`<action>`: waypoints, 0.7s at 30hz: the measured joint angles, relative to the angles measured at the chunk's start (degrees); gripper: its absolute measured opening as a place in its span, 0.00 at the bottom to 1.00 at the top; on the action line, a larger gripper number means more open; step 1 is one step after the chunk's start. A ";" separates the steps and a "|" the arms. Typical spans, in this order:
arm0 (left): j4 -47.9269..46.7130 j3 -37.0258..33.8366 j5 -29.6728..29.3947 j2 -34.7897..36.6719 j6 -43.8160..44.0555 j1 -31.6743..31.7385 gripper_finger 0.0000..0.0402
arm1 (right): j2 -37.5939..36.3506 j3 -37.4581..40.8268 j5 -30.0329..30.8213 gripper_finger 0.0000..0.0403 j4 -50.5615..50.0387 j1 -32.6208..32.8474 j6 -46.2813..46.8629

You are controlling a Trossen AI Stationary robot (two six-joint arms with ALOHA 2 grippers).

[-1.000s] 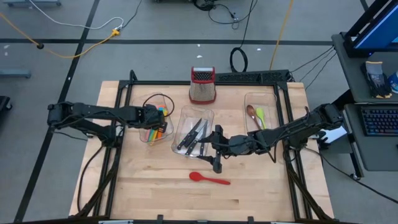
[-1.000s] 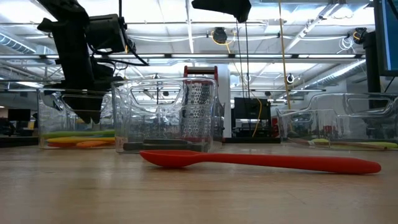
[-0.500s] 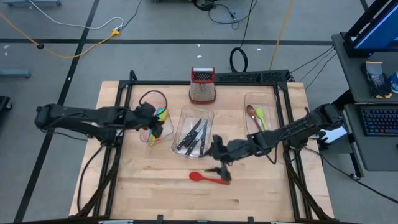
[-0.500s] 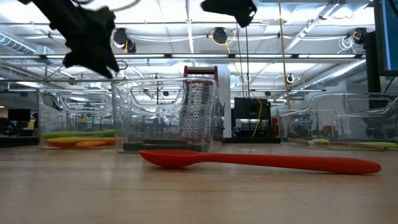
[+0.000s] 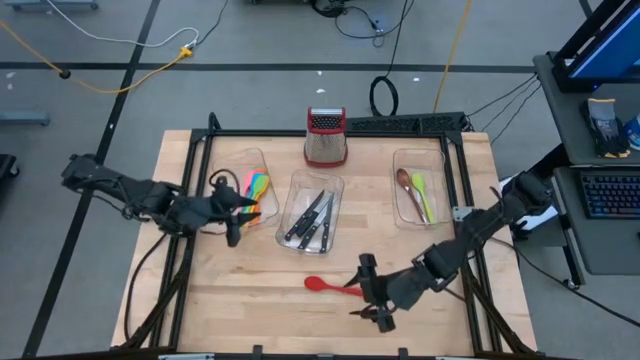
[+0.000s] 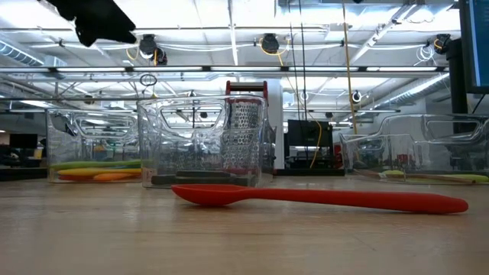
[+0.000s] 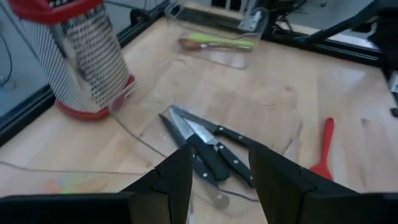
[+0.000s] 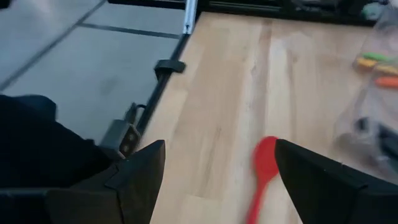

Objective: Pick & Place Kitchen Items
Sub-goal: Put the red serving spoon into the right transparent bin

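Note:
A red spoon (image 5: 335, 288) lies flat on the wooden table toward its near edge, with its bowl to the left. My right gripper (image 5: 368, 293) hangs open above the spoon's handle end; in the right wrist view (image 8: 217, 180) the spoon (image 8: 264, 168) shows ahead between the fingers. My left gripper (image 5: 235, 210) is open with nothing between its fingers (image 7: 221, 180), raised beside the left clear bin (image 5: 240, 172), which holds bright utensils (image 5: 257, 188). Black-handled knives (image 5: 312, 215) lie in the middle bin. A brown spoon and a green utensil (image 5: 415, 192) lie in the right bin.
A red-topped metal box grater (image 5: 326, 135) stands at the table's far edge behind the middle bin. A black frame rail (image 5: 330, 128) runs along the table's far side. Bare wood lies to the left of the spoon and along the near edge.
My left gripper has risen out of the left bin, drawn back toward the table's left and near edges, and rolled. My right gripper has gone from beside the knife bin toward the near edge and now hangs over the red spoon's handle end. The spoon has stayed put.

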State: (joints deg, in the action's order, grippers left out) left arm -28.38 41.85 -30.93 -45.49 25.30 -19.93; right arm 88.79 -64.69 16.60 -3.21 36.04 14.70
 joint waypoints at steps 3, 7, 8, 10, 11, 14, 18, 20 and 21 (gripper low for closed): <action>0.42 -0.27 -2.89 0.64 -0.10 -4.29 0.40 | 2.05 0.00 -0.29 0.73 0.76 0.29 2.39; 1.92 -2.91 -7.28 1.85 0.80 -9.10 0.40 | 5.79 -0.41 -1.94 0.73 0.81 -0.28 3.53; 2.33 -3.81 -8.43 2.29 1.29 -10.08 0.40 | 6.87 -0.64 -2.66 0.73 0.84 -0.62 3.67; 3.33 -5.80 -10.10 3.66 2.42 -11.66 0.40 | 8.68 -1.10 -4.10 0.73 0.78 -1.34 3.99; 3.45 -6.90 -10.65 4.42 3.08 -12.40 0.40 | 9.44 -1.36 -4.84 0.73 0.69 -1.85 4.46; 5.23 -9.97 -11.07 7.12 3.68 -13.92 0.40 | 11.45 -2.31 -4.94 0.73 0.81 -3.47 6.29; 6.06 -13.41 -11.09 11.30 3.70 -14.78 0.40 | 13.68 -2.60 -6.49 0.73 0.80 -4.99 8.36; 6.02 -14.74 -11.08 13.26 3.49 -14.77 0.40 | 15.20 -2.69 -6.84 0.73 0.32 -5.39 9.94; 6.10 -15.35 -11.09 14.16 3.28 -14.77 0.40 | 15.95 -2.69 -6.86 0.73 -0.27 -5.57 10.36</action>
State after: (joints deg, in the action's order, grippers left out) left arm -22.28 26.50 -42.02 -31.33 28.58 -34.70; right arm 104.74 -67.37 9.74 -3.48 30.47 25.06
